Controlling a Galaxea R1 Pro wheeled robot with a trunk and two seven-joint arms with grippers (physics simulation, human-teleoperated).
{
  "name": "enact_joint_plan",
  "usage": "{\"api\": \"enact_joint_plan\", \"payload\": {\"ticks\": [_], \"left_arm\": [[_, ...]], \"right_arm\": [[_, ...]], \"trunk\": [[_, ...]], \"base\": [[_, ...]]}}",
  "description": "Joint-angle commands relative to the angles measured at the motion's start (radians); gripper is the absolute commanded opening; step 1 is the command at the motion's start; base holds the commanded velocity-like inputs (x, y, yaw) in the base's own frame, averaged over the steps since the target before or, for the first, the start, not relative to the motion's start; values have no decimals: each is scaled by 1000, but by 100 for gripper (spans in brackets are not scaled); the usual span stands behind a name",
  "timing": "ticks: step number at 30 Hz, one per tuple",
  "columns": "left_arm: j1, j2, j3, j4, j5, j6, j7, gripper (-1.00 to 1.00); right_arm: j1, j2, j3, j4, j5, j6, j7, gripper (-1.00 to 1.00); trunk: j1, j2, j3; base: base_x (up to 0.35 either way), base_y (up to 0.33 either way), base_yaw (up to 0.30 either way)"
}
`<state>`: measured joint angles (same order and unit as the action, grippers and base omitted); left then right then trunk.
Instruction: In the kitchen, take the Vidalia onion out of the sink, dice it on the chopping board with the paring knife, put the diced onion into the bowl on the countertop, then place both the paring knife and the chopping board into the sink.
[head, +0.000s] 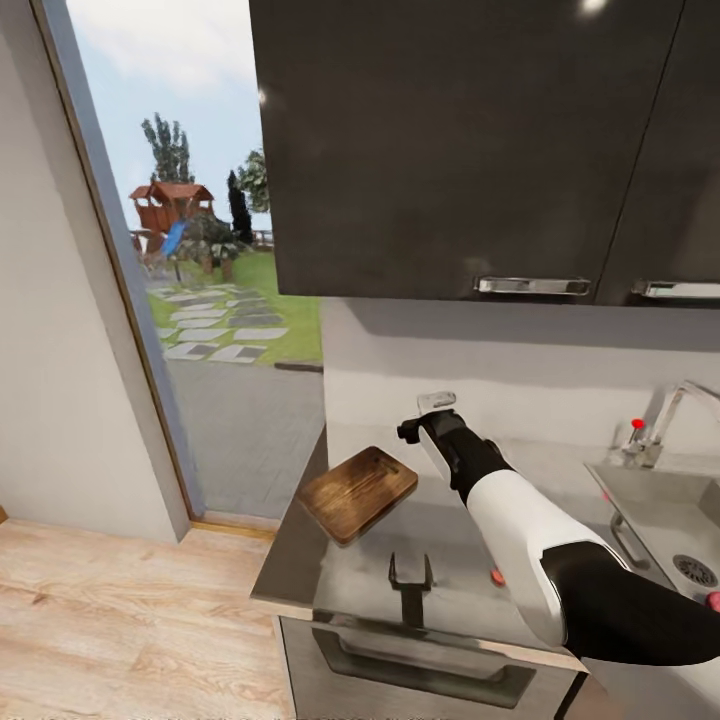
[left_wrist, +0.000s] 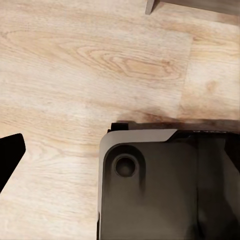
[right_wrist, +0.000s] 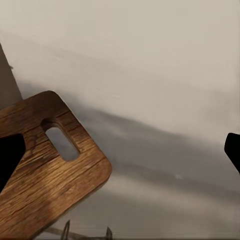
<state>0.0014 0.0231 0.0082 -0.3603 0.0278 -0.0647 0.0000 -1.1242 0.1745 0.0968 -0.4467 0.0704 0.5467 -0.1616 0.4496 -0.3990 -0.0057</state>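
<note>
Right gripper (head: 432, 415) raised above glossy grey steel-look countertop (head: 300, 555), just beside brown wooden rectangular chopping board (head: 356, 492); fingers spread wide in right wrist view, nothing between them. Board (right_wrist: 47, 170) flat near counter's left end, slotted handle hole toward back wall. Small pinkish-red rounded lump, apparently Vidalia onion (head: 497, 576), at sink by right edge of head view, partly cut off. Stainless steel sink (head: 650, 510) at right with round drain, chrome tap, red knob. Left gripper: one dark fingertip (left_wrist: 9, 155) over pale wooden floor (left_wrist: 75, 60); opening impossible to tell.
</note>
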Motion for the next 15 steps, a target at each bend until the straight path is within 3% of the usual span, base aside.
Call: {"api": "enact_joint_plan", "payload": {"ticks": [1, 10, 15], "left_arm": [[0, 0, 1, 0, 3, -2, 0, 100], [0, 0, -2, 0, 1, -3, 0, 100], [0, 0, -2, 0, 0, -3, 0, 100]], "right_arm": [[0, 0, 3, 10, 7, 7, -1, 100], [0, 0, 3, 106, 5, -56, 2, 100], [-1, 0, 3, 163, 5, -157, 6, 100]], "trunk": [[0, -1, -2], [0, -1, -17], [0, -1, -25]], "base": [[3, 0, 0], [0, 0, 0], [0, 0, 0]]}}
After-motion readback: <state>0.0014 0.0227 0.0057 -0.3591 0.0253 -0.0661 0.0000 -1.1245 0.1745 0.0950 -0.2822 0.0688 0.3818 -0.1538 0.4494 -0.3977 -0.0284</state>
